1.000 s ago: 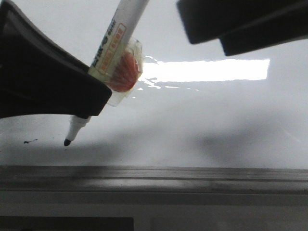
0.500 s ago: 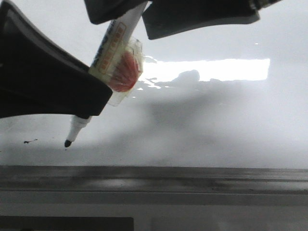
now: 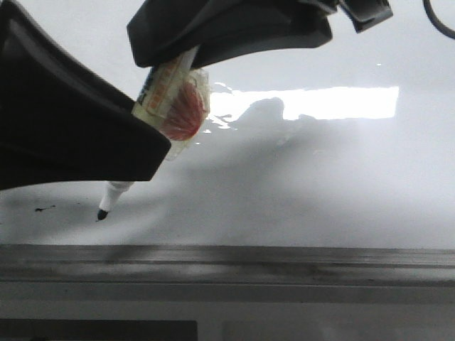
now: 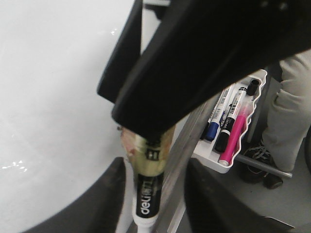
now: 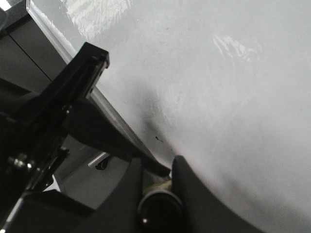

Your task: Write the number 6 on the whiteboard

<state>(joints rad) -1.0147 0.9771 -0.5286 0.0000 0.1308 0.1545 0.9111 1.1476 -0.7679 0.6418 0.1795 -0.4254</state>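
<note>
Handover step — left pincer [image 3: 146,138] pinches the marker [image 3: 165,89], tip just above the whiteboard [image 3: 320,192] near its front edge. Right pincer [image 5: 156,182] straddles the marker's rear end; closure cannot be told. No 6 drawn yet — next: right pincer takes marker, left lets go.

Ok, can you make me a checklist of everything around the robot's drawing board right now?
Surface: whiteboard, glossy, grey frame, one tiny black smudge.
Job's things: marker uncapped, tilted, tip down at the board; number 6 not drawn yet.
Clutter: tray beside the board, holding blue, black and pink markers.
Grippers: left gripper fingers shut on the marker; right gripper fingers either side of its top end, grip unclear.
Cables: one dark loop in the front view's corner.
Surroundings: person's leg and shoe near the tray.
</note>
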